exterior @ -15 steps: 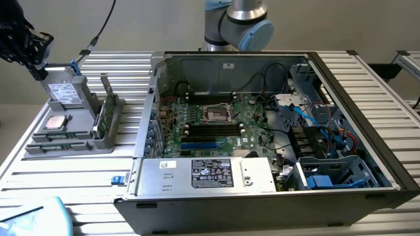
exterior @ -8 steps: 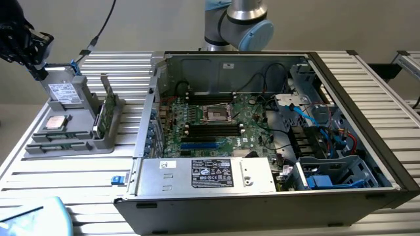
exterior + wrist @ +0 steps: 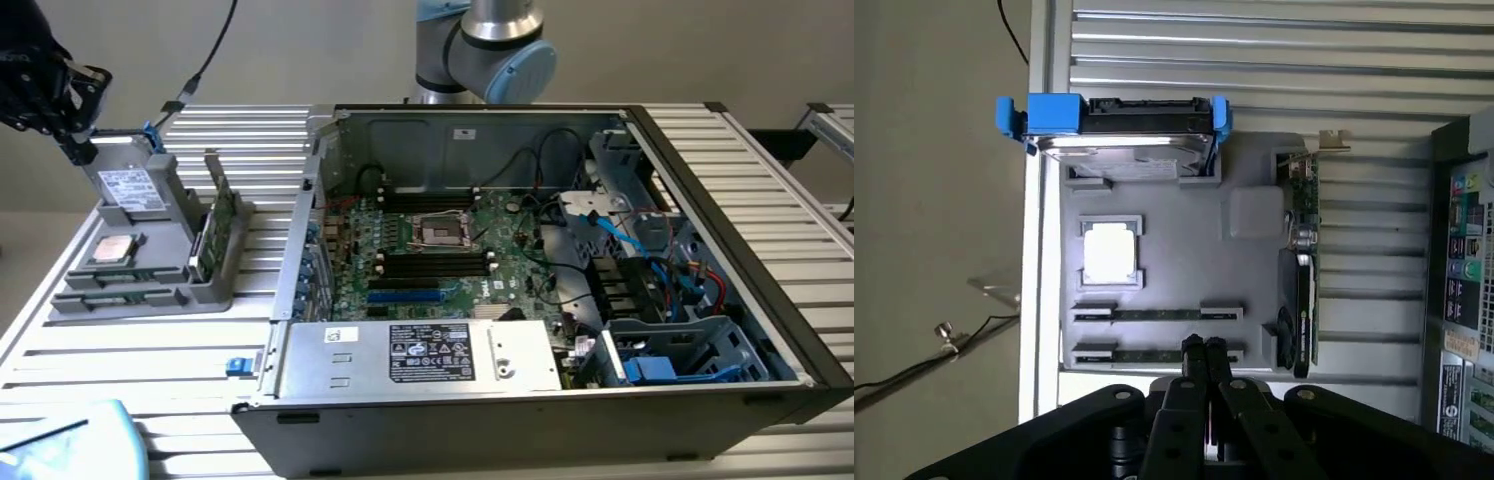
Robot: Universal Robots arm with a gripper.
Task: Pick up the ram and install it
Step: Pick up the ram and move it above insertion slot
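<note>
Two ram sticks lie edge-up in slots of a grey holder tray [image 3: 1184,260]: one ram stick [image 3: 1154,313] and a second ram stick [image 3: 1144,353] closer to my fingers. My gripper [image 3: 1202,348] hangs above the tray, shut and holding nothing, its tips over the middle of the closer stick. In the exterior view the gripper [image 3: 78,145] is high at the far left, above the tray's [image 3: 167,240] back end, and the ram sticks [image 3: 127,285] sit at the tray's front. The open computer case [image 3: 561,260] shows the motherboard with black memory slots [image 3: 427,262].
The tray also holds a hard drive in a blue bracket [image 3: 1119,130], a square silver processor [image 3: 1110,252] and a broader green card [image 3: 1304,260] standing on edge. The case wall [image 3: 304,230] rises right beside the tray. Cables [image 3: 654,250] and a power supply [image 3: 427,355] are inside the case.
</note>
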